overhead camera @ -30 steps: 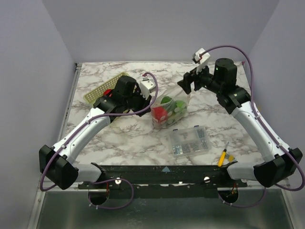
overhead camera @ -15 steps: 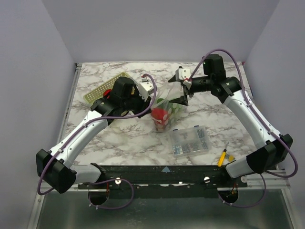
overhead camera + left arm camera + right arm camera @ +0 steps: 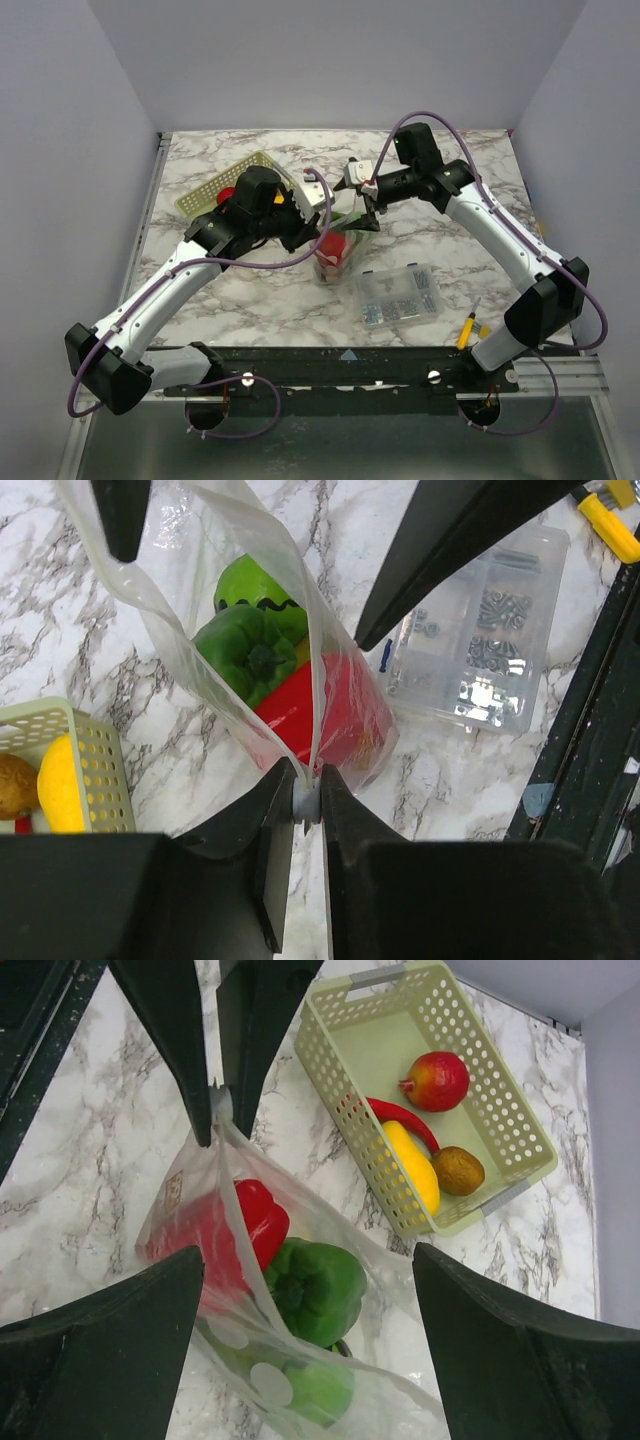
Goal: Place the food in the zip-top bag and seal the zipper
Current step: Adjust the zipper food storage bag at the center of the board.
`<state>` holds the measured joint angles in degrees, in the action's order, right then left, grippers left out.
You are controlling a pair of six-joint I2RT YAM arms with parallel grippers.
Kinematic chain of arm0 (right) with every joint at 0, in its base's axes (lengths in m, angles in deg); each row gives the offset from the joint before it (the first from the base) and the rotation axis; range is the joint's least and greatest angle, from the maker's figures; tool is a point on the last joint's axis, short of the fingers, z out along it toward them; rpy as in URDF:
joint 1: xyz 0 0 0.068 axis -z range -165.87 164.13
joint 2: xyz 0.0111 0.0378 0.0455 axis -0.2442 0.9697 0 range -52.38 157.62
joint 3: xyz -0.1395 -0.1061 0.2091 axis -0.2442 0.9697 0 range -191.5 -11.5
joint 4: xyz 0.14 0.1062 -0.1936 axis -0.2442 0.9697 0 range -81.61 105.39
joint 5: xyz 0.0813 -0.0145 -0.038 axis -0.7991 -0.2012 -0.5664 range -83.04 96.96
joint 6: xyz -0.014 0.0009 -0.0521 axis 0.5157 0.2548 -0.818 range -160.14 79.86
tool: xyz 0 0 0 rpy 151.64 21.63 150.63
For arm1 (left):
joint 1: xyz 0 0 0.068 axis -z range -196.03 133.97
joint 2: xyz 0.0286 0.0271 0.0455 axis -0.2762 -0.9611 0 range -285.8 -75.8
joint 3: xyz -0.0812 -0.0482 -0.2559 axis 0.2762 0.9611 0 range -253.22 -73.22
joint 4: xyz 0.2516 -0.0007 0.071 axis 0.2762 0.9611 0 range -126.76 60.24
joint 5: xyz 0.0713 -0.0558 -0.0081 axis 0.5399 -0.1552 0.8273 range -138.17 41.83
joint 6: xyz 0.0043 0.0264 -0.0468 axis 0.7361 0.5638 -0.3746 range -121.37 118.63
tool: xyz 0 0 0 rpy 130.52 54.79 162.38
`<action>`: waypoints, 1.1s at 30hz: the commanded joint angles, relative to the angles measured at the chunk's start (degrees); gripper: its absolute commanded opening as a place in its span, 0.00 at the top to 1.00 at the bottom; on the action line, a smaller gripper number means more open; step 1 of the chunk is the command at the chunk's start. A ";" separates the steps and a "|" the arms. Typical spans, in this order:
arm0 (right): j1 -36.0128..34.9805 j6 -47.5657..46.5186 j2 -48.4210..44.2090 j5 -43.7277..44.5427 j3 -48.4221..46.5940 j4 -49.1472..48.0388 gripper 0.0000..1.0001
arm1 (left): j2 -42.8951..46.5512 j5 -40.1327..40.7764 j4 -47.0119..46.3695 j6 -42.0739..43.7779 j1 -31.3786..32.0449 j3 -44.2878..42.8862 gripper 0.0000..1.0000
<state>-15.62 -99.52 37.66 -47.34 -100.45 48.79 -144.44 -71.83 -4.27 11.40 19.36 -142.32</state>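
The zip-top bag [image 3: 337,245] hangs upright, mouth open, clear with white dots. It holds a red pepper [image 3: 315,710], a green pepper [image 3: 245,650] and another green piece [image 3: 320,1385]. My left gripper [image 3: 307,785] is shut on one end of the bag's mouth edge, where the zipper [image 3: 312,680] strips meet; it also shows in the right wrist view [image 3: 215,1110]. My right gripper [image 3: 310,1255] is open wide, right above the bag's mouth, touching nothing I can see. More food lies in the basket: a red fruit [image 3: 437,1080], a red chili [image 3: 400,1117], a yellow piece [image 3: 415,1165] and a brown piece [image 3: 458,1170].
The pale lattice basket [image 3: 205,190] stands at the back left, next to the bag. A clear compartment box [image 3: 400,295] of metal parts lies near front right of the bag. A yellow-handled tool [image 3: 467,330] lies by the front edge.
My right arm has swung left and down from the back right to just over the bag's mouth. The bag still hangs upright from my left gripper.
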 commanded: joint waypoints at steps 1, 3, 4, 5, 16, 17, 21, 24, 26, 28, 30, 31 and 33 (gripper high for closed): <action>-1.28 -2.72 2.47 0.80 -2.55 1.30 0.13 | 0.85 -1.79 0.47 5.10 1.25 -0.27 1.00; -1.46 -2.68 2.95 0.14 -2.55 0.62 0.13 | 1.10 -2.67 0.32 5.59 1.34 0.23 1.00; -1.59 -2.59 3.37 -0.28 -2.78 0.52 0.13 | 1.07 -3.13 0.17 5.67 1.33 0.32 1.00; -1.70 -2.70 3.88 -0.84 -3.24 0.91 0.13 | 1.06 -3.52 0.06 5.68 1.32 0.44 1.00; -3.49 -4.75 5.92 -1.65 -0.77 0.24 0.21 | 1.06 -4.46 -1.31 5.33 1.38 1.31 1.00; -3.62 -4.88 5.71 -1.49 -0.23 -0.30 0.24 | 1.21 -4.55 -1.43 5.33 1.40 1.54 1.00; -3.68 -3.97 3.55 -0.36 3.84 -4.59 0.41 | 1.96 -4.94 -3.14 3.97 1.37 2.80 1.00; -3.68 -2.19 0.85 2.42 9.05 -11.08 0.69 | 2.78 -4.07 -4.46 2.70 1.33 4.13 1.00; -3.72 -0.43 -1.39 4.23 12.83 -16.78 0.77 | 3.54 -3.49 -5.37 2.09 1.27 5.12 1.00; -3.73 2.59 -3.48 5.78 16.17 -22.28 0.81 | 4.24 -2.67 -6.35 1.55 1.32 6.01 1.00; -3.72 5.19 -5.21 6.29 18.65 -26.34 0.87 | 4.77 -1.18 -7.32 0.33 1.18 6.80 0.92; -3.72 6.39 -5.99 6.64 19.50 -28.03 0.93 | 5.10 0.05 -8.12 -0.68 1.19 7.12 0.82; -3.69 9.80 -6.88 7.71 20.58 -30.34 0.99 | 6.21 1.58 -10.14 -3.88 1.02 8.84 0.55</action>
<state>-19.38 -96.85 33.90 -43.65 -82.05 29.38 -141.38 -73.41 -8.64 12.69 20.48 -135.63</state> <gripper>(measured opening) 0.039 0.189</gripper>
